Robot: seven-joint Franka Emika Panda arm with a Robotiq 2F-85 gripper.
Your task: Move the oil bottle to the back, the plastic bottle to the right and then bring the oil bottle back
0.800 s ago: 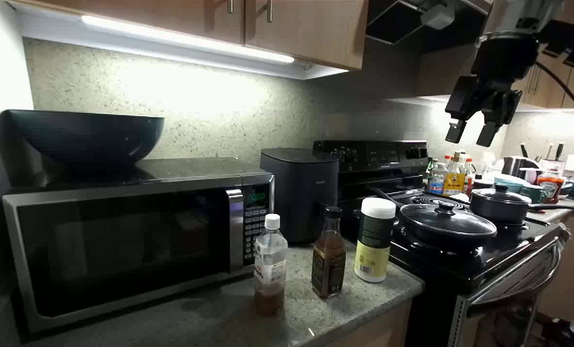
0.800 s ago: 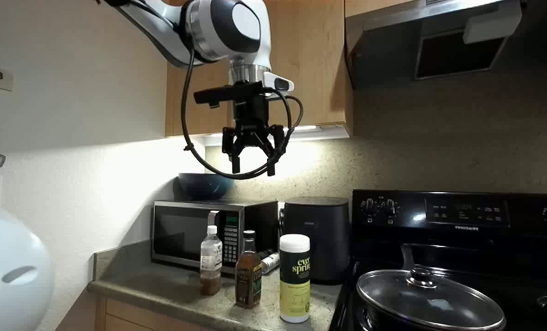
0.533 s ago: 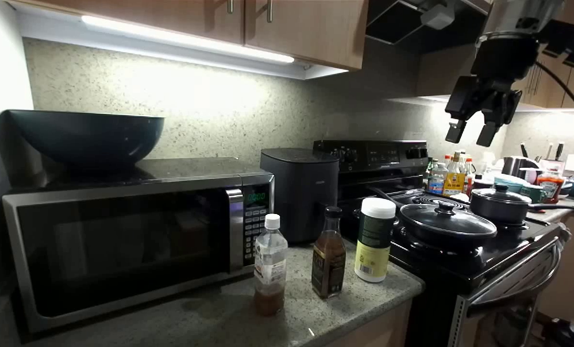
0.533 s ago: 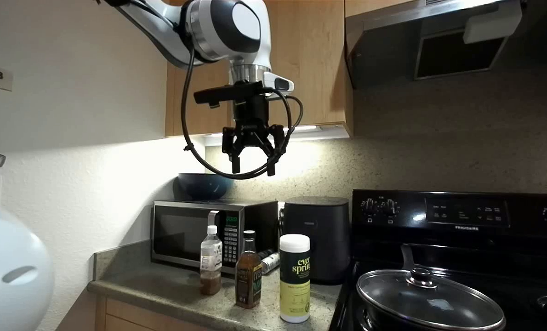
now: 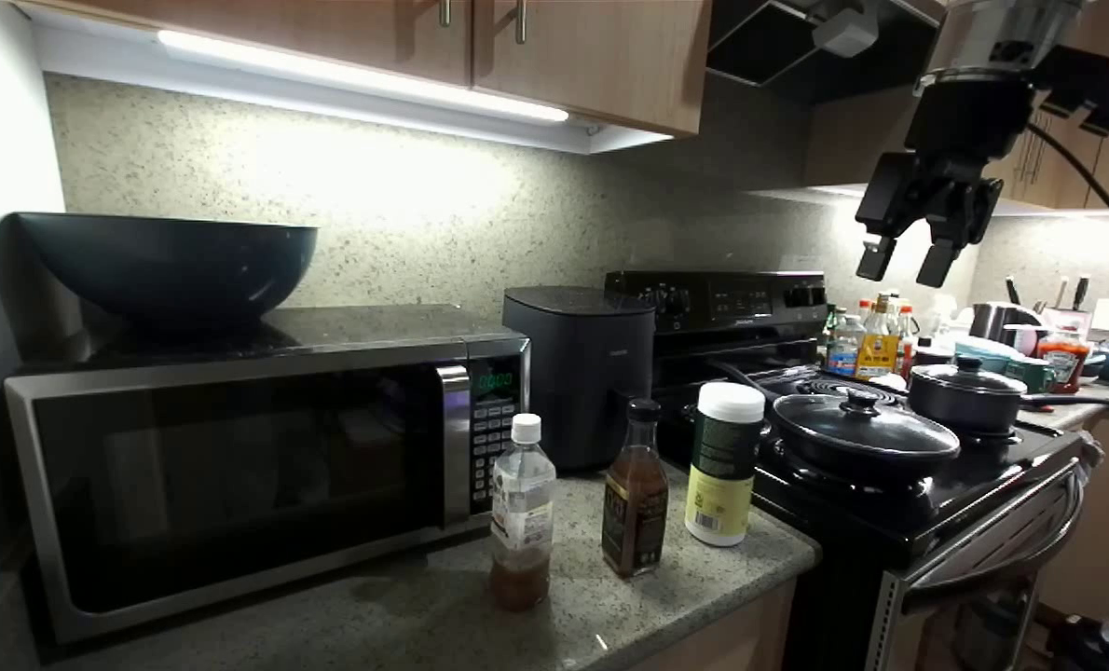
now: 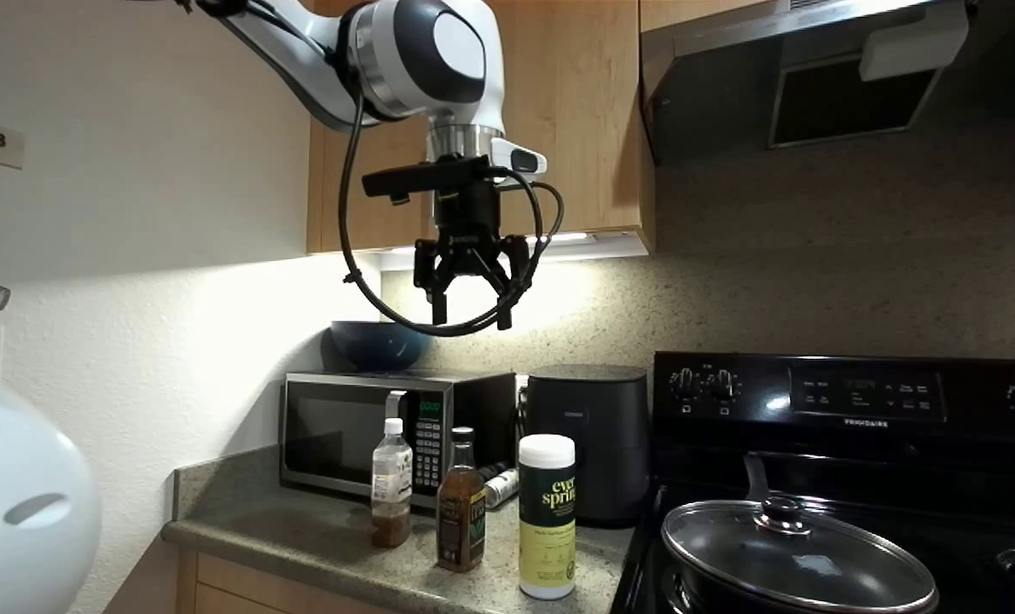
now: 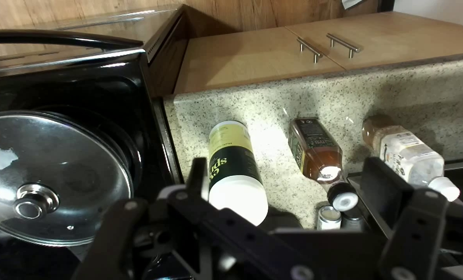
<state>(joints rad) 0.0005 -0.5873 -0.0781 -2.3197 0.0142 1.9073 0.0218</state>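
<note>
Currently, we see the gripper (image 6: 472, 312) pointing downward and hanging higher than all the bottles, with its two fingers (image 7: 385, 190) standing wide apart from each other. The oil bottle (image 6: 461, 522) is upright on the counter (image 6: 303, 522), with its dark cap on, and brown content shows through it. It is the middle one of three things: in both exterior views, we find the plastic bottle (image 6: 391, 486) on its left side and the white-lidded canister (image 6: 547, 520) on its right side, each one near but apart from it. The plastic bottle is upright too, with brownish content in its lower part. Behind them, we notice the microwave (image 6: 337, 431), which carries a dark blue bowl (image 6: 381, 346), and, just beside it, a black appliance (image 6: 593, 443). Farther to the right, on the stove (image 6: 959, 495), we observe a lidded pan (image 6: 797, 563).
</note>
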